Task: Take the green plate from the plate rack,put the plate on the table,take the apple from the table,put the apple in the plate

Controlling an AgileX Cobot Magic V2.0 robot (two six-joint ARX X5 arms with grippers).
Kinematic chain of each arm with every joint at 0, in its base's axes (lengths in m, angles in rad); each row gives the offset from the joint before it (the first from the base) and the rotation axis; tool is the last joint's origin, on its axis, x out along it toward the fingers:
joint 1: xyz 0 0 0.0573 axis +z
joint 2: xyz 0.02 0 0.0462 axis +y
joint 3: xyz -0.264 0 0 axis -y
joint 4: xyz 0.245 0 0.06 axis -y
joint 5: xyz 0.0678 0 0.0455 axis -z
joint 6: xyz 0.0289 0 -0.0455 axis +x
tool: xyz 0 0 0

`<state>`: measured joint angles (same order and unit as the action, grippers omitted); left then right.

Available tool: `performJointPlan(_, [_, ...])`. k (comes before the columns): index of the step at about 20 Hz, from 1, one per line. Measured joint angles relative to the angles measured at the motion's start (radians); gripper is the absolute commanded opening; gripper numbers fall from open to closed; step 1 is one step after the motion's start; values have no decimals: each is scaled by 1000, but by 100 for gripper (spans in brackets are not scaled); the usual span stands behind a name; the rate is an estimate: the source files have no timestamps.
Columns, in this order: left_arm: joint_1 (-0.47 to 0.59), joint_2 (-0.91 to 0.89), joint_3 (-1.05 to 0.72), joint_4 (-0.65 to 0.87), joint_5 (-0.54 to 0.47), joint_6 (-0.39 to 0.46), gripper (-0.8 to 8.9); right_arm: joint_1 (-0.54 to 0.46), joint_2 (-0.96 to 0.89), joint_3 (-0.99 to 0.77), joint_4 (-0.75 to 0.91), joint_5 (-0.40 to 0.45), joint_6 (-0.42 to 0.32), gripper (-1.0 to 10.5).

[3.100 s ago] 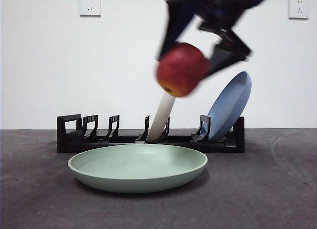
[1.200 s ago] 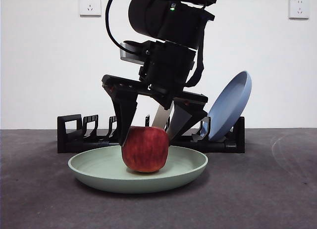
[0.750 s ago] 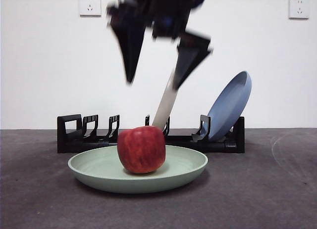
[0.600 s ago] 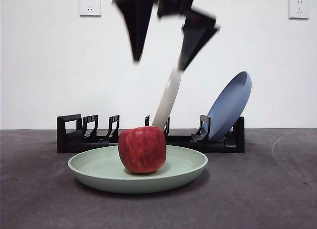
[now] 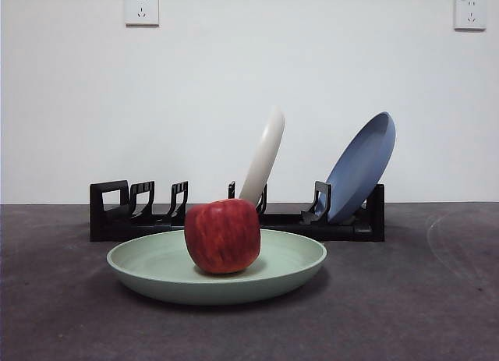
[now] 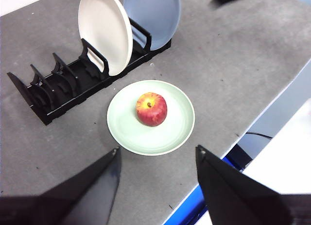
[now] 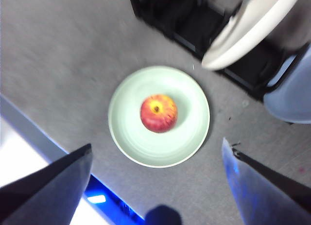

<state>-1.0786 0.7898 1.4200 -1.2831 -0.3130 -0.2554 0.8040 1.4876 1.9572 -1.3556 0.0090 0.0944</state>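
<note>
The apple [image 5: 223, 235] sits in the green plate [image 5: 292, 269] on the table [image 5: 421, 299]; both pincers, left [image 6: 156, 159] and right [image 7: 155, 159], hang spread and empty; no writing is readable.

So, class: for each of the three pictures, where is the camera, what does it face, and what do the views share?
Front view: low at table height, facing apple, green plate and plate rack; no robot shows.
Left wrist view: high, looking down; open left end effector jaws frame the table.
Right wrist view: high, looking down, blurred; open right end effector.
All share apple on plate.
</note>
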Motion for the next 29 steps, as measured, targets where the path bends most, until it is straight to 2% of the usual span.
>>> performJointPlan(4, [0, 23, 0, 16, -19, 0, 256, 1, -164, -55, 0, 17, 13, 446])
performJointPlan(6, [0, 43, 0, 22, -45, 0, 255, 1, -283, -131, 0, 61, 29, 446])
performJointPlan(11, [0, 66, -16, 65, -73, -7, 254, 1, -555, -430, 0, 164, 119, 445])
performJointPlan(15, [0, 36, -193, 104, -175, -84, 252, 1, -692, -691, 29, 177, 189, 445])
performJointPlan(18, [-7, -8, -404, 188, -164, -169, 252, 1, -735, -842, 80, 177, 211, 445])
performJointPlan(20, [-24, -34, -518, 256, -115, -219, 251, 1, -739, -912, 109, 169, 214, 442])
performJointPlan(22, [-44, -52, -565, 299, -94, -248, 251, 1, -739, -966, 150, 159, 216, 434])
performJointPlan(23, [-53, -57, -566, 320, -95, -255, 238, 1, -737, -983, 170, 154, 217, 366])
performJointPlan(24, [-63, -64, -565, 340, -92, -258, 51, 1, -735, -992, 183, 150, 217, 131])
performJointPlan(25, [-72, -69, -565, 343, -78, -257, 5, 1, -735, -995, 185, 151, 217, -14])
performJointPlan(29, [-105, -89, -565, 369, -71, -243, -9, 1, -738, -997, 191, 148, 217, -19])
